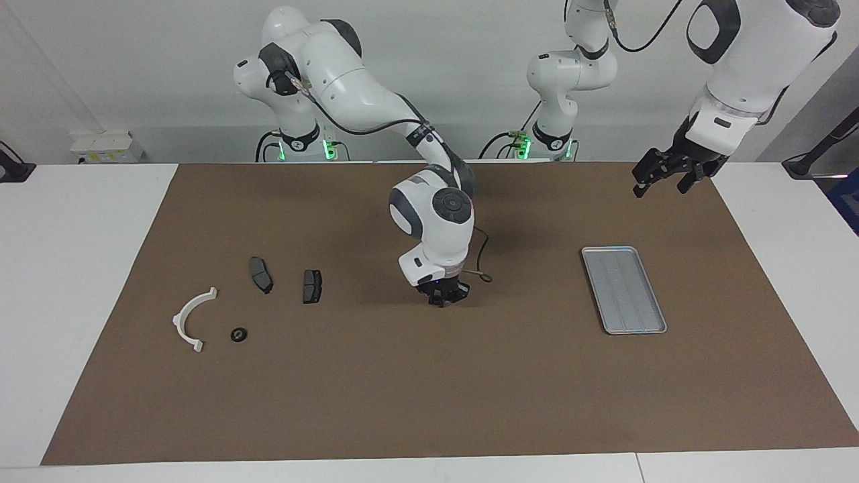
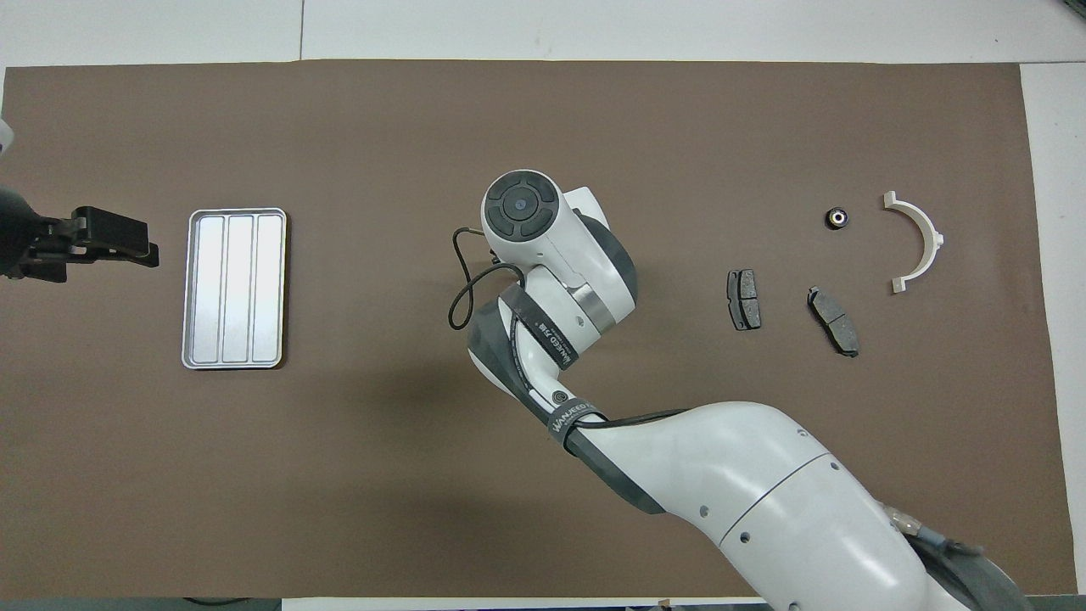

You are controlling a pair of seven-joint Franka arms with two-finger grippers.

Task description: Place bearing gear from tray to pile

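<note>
The bearing gear, a small black ring, lies on the brown mat beside the white half-ring bracket of the pile. Two dark pads lie a little nearer to the robots. The silver tray toward the left arm's end has nothing in it. My right gripper hangs low over bare mat between pile and tray, partly closed, most likely on something hidden from view; its own wrist hides it in the overhead view. My left gripper waits open, raised beside the tray.
A brown mat covers most of the white table. A thin black cable loop hangs off the right wrist just above the mat. The right arm's forearm stretches over the mat's robot-side half.
</note>
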